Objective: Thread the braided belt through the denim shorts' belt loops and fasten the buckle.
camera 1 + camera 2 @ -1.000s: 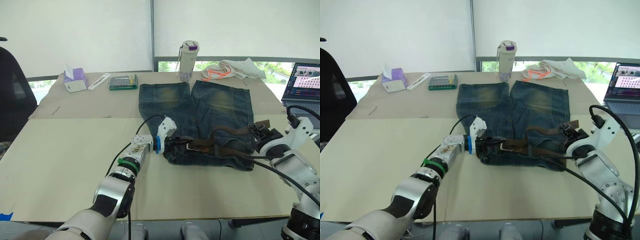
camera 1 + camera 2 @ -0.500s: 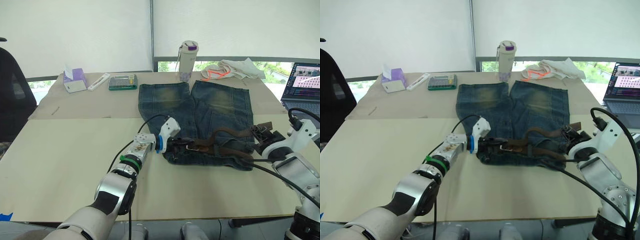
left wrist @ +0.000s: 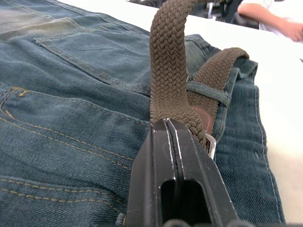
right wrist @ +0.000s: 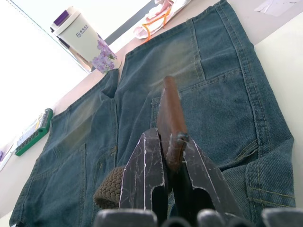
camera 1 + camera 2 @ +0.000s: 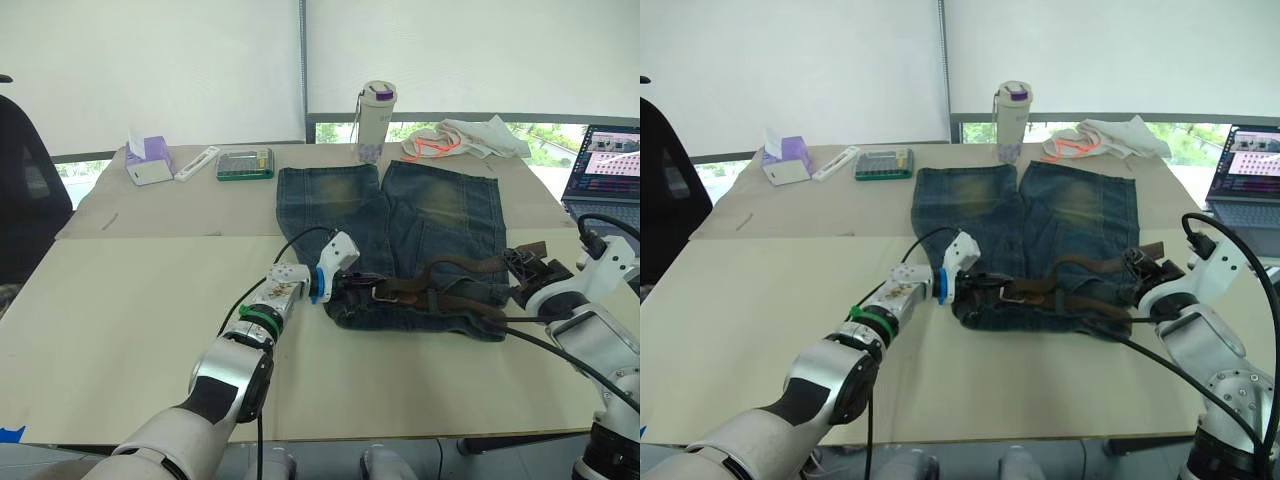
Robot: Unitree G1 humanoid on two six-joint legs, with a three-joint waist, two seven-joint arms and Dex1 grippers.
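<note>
The denim shorts lie flat on the table with the waistband toward me. The braided belt runs along the waistband and arches up over the right half. My left gripper is at the waistband's left end, shut on the braided belt just beside the buckle. Past the buckle the strap passes under a belt loop. My right gripper is at the shorts' right edge, shut on the belt's smooth brown tip, which it holds raised off the denim.
Behind the shorts stand a white bottle and a white cloth with orange cord. A laptop sits at the right edge. A green case with a clear lid, a white remote and a tissue box lie at the back left. A person's arm rests beyond the table.
My left gripper has edged slightly right along the waistband. My right gripper has shifted a little to the right with the belt tip, and the belt's arch is about as high as before.
</note>
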